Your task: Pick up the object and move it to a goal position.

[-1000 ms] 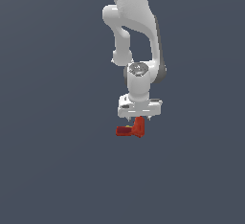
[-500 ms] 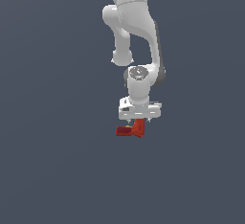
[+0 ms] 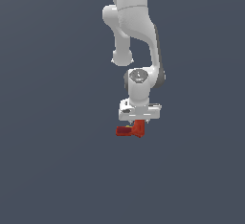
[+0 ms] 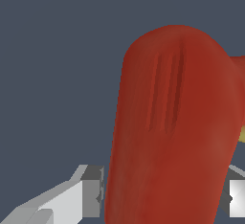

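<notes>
The object [image 3: 130,130] is a small red-orange L-shaped item with a darker red stub pointing to the exterior view's left. It sits directly under my white gripper [image 3: 139,123]. In the wrist view the object's rounded red arm [image 4: 172,137] fills the space between my fingers [image 4: 92,192]. The jaws stand open on either side of it, very close to its sides, with a thin dark gap still showing on one side. The fingertips are just visible on either side of the object in the exterior view.
The ground around is plain dark grey-blue [image 3: 57,170]. The white arm [image 3: 136,36] rises above the gripper. A sliver of yellow-green [image 4: 242,134] shows at the edge of the wrist view behind the object.
The gripper has come down slightly onto the object. The object has stayed where it was.
</notes>
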You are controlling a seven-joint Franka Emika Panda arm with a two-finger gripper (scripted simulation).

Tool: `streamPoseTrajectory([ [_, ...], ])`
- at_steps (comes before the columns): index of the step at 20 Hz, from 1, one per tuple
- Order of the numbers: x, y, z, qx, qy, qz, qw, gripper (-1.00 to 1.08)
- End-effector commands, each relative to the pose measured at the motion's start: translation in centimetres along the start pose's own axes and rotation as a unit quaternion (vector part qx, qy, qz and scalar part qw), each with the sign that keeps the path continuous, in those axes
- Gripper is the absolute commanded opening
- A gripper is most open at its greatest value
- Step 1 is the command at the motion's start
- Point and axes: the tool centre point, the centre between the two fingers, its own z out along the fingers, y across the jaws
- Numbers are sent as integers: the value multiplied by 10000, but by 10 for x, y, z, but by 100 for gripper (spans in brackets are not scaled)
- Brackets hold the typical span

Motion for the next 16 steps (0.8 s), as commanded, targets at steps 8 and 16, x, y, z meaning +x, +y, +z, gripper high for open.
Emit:
streamPoseTrajectory([
  [8,-1,-1,-1,0,2,-2,10000,-100],
  [16,-14,-35,-15,1,3,0,10000,-100],
])
